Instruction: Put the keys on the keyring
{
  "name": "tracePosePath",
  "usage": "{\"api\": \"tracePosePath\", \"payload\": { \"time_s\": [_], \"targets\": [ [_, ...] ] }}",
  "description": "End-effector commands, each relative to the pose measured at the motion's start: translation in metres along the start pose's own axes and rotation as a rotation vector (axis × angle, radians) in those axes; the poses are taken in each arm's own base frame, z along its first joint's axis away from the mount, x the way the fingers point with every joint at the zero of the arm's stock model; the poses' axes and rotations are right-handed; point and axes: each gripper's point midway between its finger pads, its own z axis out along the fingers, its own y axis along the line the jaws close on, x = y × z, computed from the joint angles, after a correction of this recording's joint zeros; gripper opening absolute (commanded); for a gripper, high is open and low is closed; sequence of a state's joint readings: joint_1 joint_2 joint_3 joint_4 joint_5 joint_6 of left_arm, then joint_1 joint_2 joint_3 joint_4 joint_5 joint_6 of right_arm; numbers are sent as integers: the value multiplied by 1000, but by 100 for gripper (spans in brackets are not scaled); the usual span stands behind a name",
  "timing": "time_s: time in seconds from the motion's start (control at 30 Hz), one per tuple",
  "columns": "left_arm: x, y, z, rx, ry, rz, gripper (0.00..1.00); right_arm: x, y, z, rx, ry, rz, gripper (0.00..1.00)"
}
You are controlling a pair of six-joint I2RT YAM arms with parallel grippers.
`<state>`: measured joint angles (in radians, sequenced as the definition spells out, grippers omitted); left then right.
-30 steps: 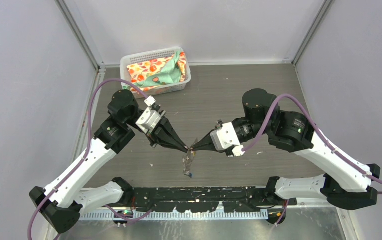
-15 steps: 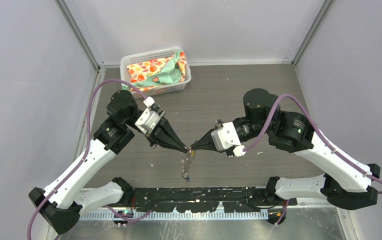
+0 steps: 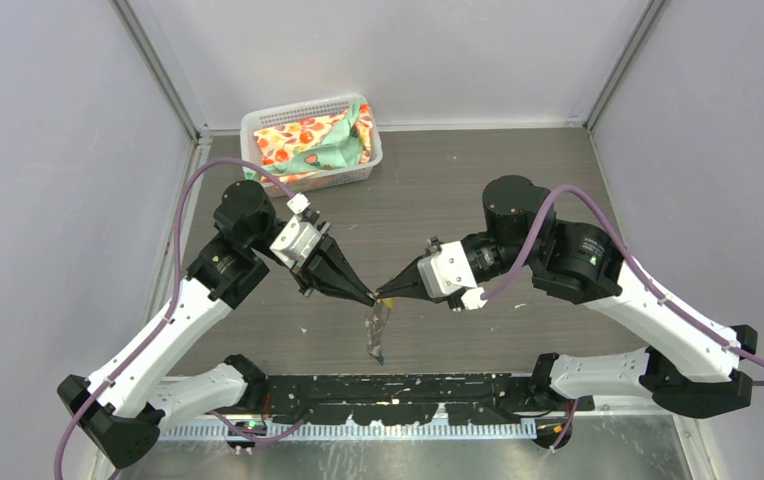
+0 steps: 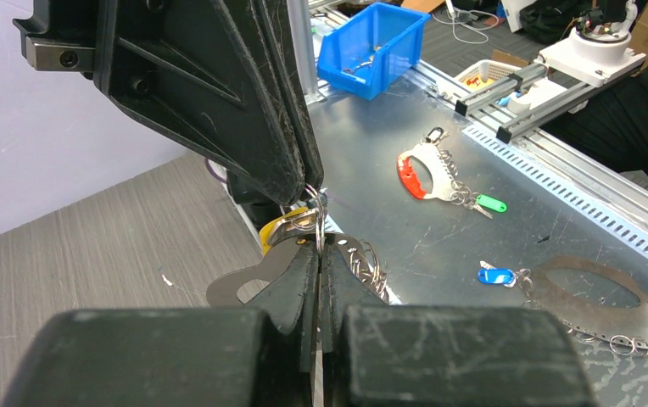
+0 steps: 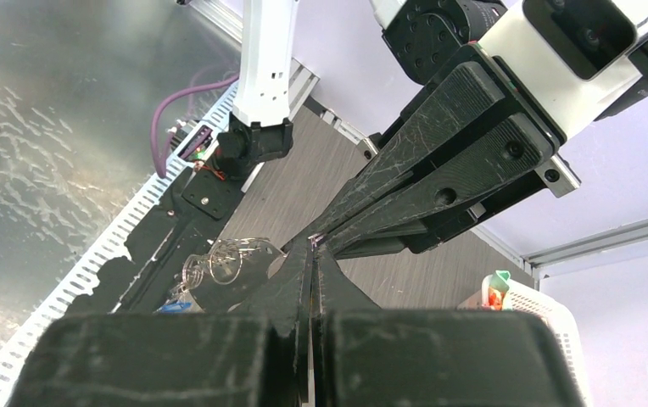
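My two grippers meet tip to tip above the table's near middle. The left gripper (image 3: 371, 297) (image 4: 318, 243) is shut on a thin wire ring of the keyring (image 4: 240, 287), a silvery plate with an oval hole that hangs below the tips (image 3: 375, 328). The right gripper (image 3: 381, 292) (image 5: 312, 246) is shut, and the yellow key (image 4: 280, 231) sits right at its tip; the contact itself is hidden. The blue key (image 3: 379, 352) (image 5: 173, 307) dangles at the plate's lower end. More small rings (image 5: 219, 259) fringe the plate.
A white basket (image 3: 358, 172) with patterned cloth stands at the back left of the dark table (image 3: 458, 190). Beyond the table's front rail, on a metal bench, lie other keyrings (image 4: 427, 170), tags and a blue bin (image 4: 371, 47).
My right gripper has crept a little to the left, closer against the left gripper's tip. The left arm has barely moved and the plate still hangs below.
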<state>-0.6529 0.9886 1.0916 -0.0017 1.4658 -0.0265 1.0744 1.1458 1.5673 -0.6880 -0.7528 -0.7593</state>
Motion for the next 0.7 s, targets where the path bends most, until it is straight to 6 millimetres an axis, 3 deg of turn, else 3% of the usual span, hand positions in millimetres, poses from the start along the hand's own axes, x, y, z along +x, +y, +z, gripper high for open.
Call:
{"api": "tracePosePath", "payload": {
  "time_s": [0.0, 0.67],
  "targets": [
    [-9, -7, 0, 8, -4, 24, 0, -17, -8, 1, 24, -54, -40, 1],
    [-7, -11, 0, 33, -3, 29, 0, -5, -15, 9, 35, -25, 8, 1]
  ]
}}
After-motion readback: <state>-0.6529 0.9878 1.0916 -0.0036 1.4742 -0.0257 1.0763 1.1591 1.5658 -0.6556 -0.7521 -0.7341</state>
